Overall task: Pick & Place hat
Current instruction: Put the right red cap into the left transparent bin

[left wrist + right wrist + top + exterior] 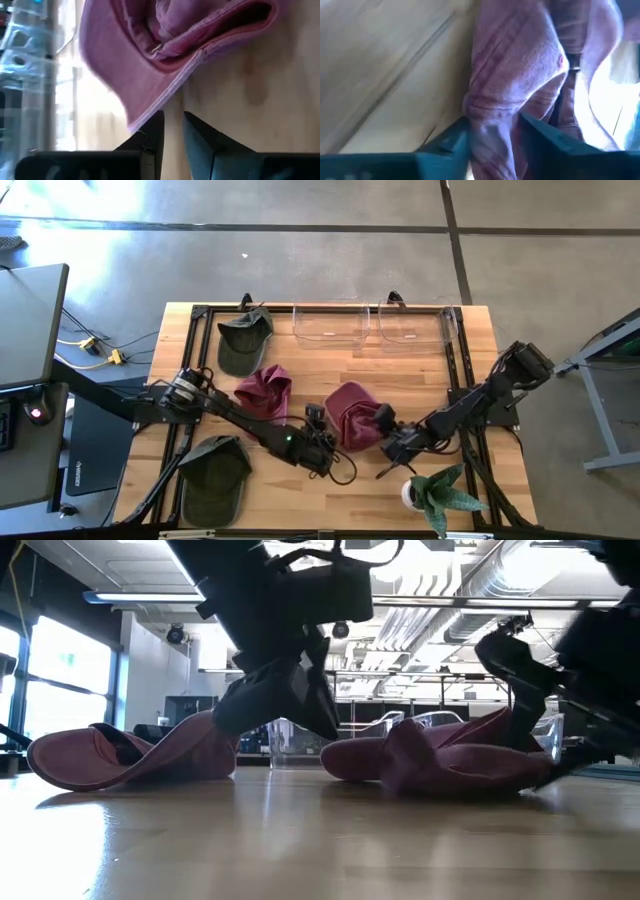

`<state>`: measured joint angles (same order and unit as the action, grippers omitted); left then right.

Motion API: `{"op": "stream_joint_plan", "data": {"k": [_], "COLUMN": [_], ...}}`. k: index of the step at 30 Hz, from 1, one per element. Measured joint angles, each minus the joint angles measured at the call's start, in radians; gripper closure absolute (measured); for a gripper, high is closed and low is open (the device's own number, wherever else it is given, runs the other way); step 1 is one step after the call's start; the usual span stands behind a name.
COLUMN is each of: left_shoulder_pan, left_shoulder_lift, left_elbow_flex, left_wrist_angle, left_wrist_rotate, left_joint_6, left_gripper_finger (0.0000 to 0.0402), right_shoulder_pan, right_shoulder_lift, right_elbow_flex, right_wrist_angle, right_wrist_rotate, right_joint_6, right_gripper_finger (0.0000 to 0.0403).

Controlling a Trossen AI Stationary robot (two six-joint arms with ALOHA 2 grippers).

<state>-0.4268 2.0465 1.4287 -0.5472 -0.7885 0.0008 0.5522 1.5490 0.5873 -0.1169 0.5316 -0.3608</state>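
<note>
Wooden table [420, 370] carries four caps and two clear bins [375, 327] at its far edge. Two olive caps lie on the left, one by the far edge [243, 340] and one by the near edge [214, 473]. Between the arms lie two maroon caps [263, 392]; the right maroon cap [350, 413] sits mid-table. Right claw [492, 137] is closing on this cap's fabric. Left claw [172, 132] hovers just beside its brim, fingers narrowly apart. A potted plant [440, 494] stands near the right arm.
</note>
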Motion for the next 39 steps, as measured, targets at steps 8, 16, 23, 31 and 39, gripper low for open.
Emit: {"op": "stream_joint_plan", "data": {"k": [8, 16, 23, 31, 39], "left_shoulder_pan": [-0.034, -0.092, -0.104, -0.072, 0.108], "left_shoulder_lift": [-0.094, -0.321, -0.555, -0.622, -0.569], "left_elbow_flex": [0.000, -0.056, -0.287, -0.516, -0.531], "left_wrist_angle": [-0.146, -0.211, 0.191, 0.816, 0.797], "left_wrist_rotate": [-0.131, -0.248, -0.097, 0.261, 0.528], "left_joint_6": [-0.042, -0.057, 0.084, 0.372, 0.254], "left_gripper_finger": [0.0337, 0.0337, 0.0337, 0.0337, 0.0303], "right_shoulder_pan": [-0.106, -0.307, -0.398, -0.454, -0.498], "right_shoulder_lift": [-0.088, -0.259, -0.242, -0.128, -0.050], "right_elbow_flex": [0.064, 0.253, 0.345, 0.345, 0.345], "right_wrist_angle": [0.091, -0.052, -0.025, -0.013, -0.021], "right_wrist_rotate": [-0.080, -0.392, -0.826, -1.003, -1.089], "right_joint_6": [0.109, 0.296, 0.484, 0.516, 0.463], "right_gripper_finger": [0.0380, 0.0397, 0.0396, 0.0393, 0.0393]}}
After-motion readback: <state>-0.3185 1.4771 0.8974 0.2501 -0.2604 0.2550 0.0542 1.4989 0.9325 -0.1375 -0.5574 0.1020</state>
